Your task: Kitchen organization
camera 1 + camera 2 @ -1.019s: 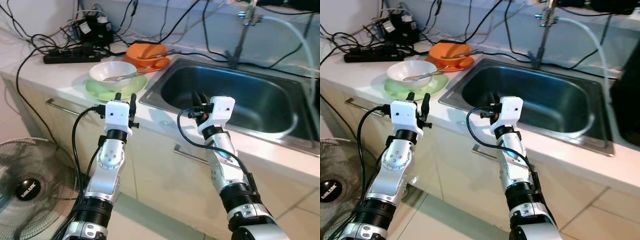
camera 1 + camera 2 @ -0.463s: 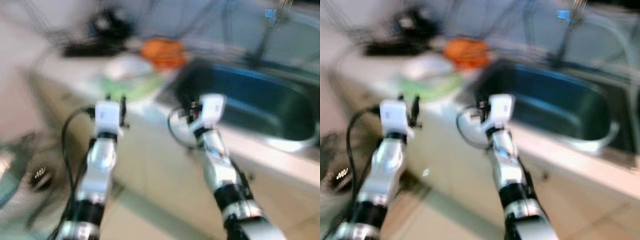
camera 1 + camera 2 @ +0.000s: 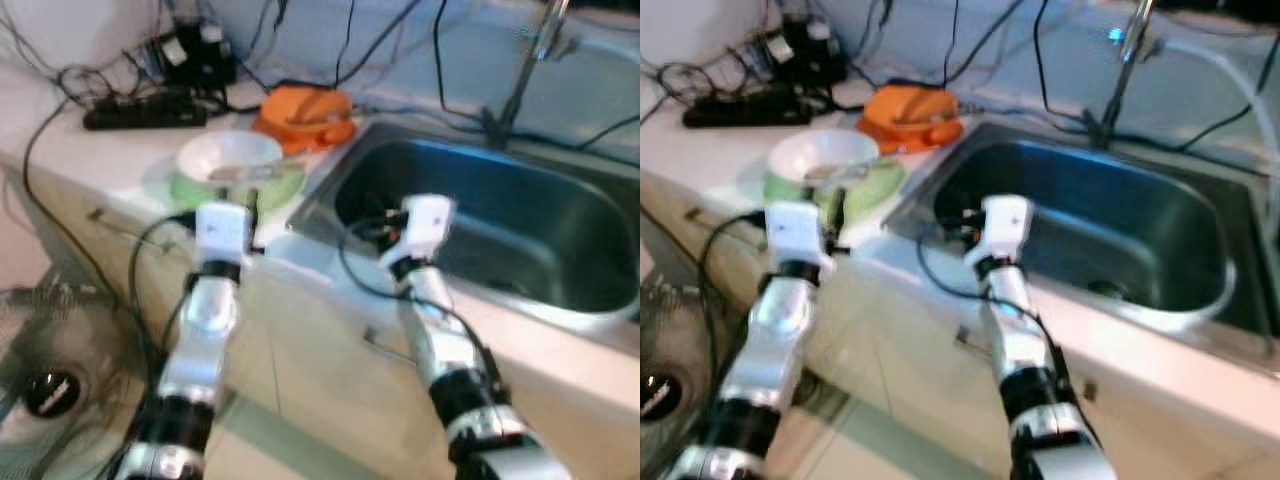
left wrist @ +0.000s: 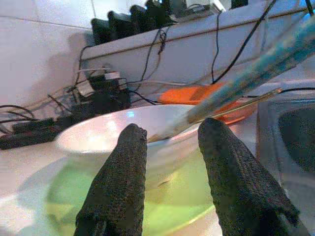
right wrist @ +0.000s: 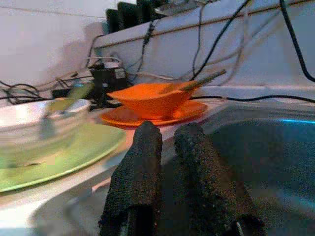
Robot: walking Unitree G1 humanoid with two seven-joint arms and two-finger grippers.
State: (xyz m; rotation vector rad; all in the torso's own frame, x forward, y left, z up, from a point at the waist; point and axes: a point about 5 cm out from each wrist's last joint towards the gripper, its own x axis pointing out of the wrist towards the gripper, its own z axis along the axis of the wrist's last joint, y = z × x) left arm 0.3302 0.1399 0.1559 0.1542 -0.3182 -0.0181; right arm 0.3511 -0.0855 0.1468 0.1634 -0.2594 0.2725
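- The stainless steel sink basin (image 3: 520,240) is sunk into the pale tabletop (image 3: 120,150) and serves as the landmark here.
- A round white ceramic bowl (image 3: 228,160) sits on a flat light-green plate (image 3: 285,186) on the tabletop just beside the sink's left rim; a metal utensil (image 4: 236,105) rests in the bowl, its handle sticking out over the rim.
- An orange bowl (image 3: 305,105) stands on an orange plate (image 5: 157,115) at the sink's far left corner, behind the white bowl, with a utensil lying in it as well.
- A black power strip (image 3: 145,115) and a tangle of black cables (image 3: 200,50) lie on the tabletop further left of the sink, against the wall.
- The left end effector (image 4: 170,167) is held at the tabletop edge just in front of the green plate, left of the sink; its two black fingers (image 4: 118,187) stand apart with a clear gap and hold nothing.
- The right end effector (image 5: 165,162) hovers at the sink's near left rim; its fingers are pressed nearly together, empty.
- A floor fan (image 3: 40,370) stands below the tabletop, well left of the sink.
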